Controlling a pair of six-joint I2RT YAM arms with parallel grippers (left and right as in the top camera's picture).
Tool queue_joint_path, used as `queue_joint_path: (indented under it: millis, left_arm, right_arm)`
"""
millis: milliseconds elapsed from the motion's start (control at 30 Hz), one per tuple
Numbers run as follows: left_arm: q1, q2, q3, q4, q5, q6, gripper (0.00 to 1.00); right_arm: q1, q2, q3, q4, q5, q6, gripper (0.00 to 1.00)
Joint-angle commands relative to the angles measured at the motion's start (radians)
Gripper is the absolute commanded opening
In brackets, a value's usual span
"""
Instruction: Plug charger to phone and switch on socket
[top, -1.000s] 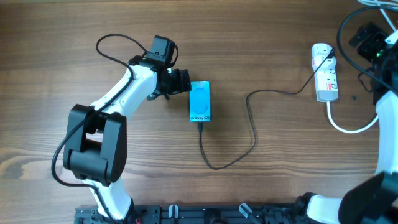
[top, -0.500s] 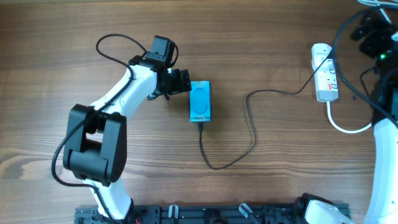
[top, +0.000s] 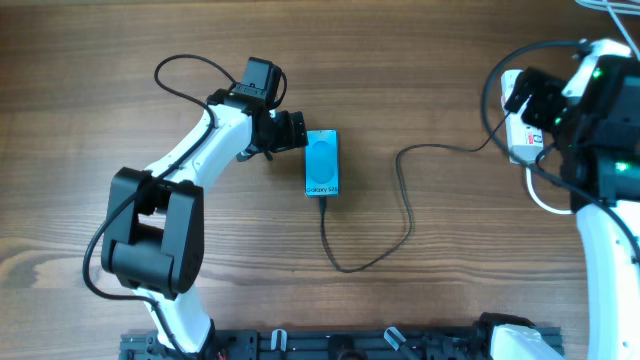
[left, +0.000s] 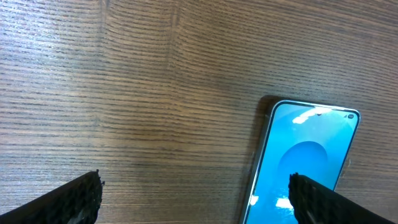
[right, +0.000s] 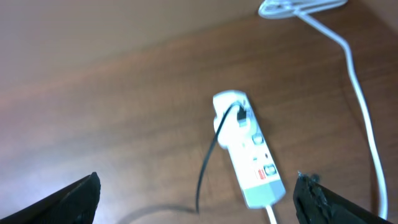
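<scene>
Status: charging half looks done, switch half looks open.

- Worktop (top: 450, 260): brown wood-grain laminate, matte, flat.
- Left arm: white shell, black joints. Left tool (top: 297, 131) is spread wide and holds nothing. It sits just beside the phone's top-left corner; wrist view shows both fingertips clear of it.
- Right arm: right tool (top: 535, 100) is spread wide and empty, hanging over the socket's far end. Wrist view puts it well above the socket, no contact.
- Socket (right: 245, 149): white glossy plastic strip with rounded ends, at the right side of the worktop. White lead runs off its near end. Small red mark near that end, likely the switch; can't tell on or off.
- Phone (top: 322, 163): flat slab, screen up, turquoise display lit, white rim, mid-worktop.
- Charger (top: 405, 200): thin black flexible cable, loose S-curve between phone and socket. Black plug (right: 241, 114) looks seated in the socket. Tip (top: 323, 203) meets the phone's lower edge, looks inserted, too small to confirm.

Remaining, my read: the right tool drops and presses the switch.
</scene>
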Motion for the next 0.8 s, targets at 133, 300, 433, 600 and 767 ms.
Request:
queue_joint_path:
  millis: [133,300,433,600,767]
  left_arm:
    - [0.001,-0.021,-0.005,0.001,-0.013,0.011,1.00]
    - [0.001,-0.021,-0.005,0.001,-0.013,0.011,1.00]
    - [0.001,-0.021,-0.005,0.001,-0.013,0.011,1.00]
    - [0.001,-0.021,-0.005,0.001,-0.013,0.011,1.00]
    - [0.001,-0.021,-0.005,0.001,-0.013,0.011,1.00]
  right_arm:
    - [0.044,-0.012,-0.273,0.126,-0.087,-0.174,1.00]
    - [0.044,-0.027,-0.431,0.121,-0.125,-0.175,1.00]
    - [0.044,-0.062,-0.526,0.147,-0.135,-0.176,1.00]
    - [0.044,-0.103,-0.714,0.344,-0.250,-0.175,0.98]
    - [0.044,-0.104,-0.791,0.459,-0.252,-0.175,1.00]
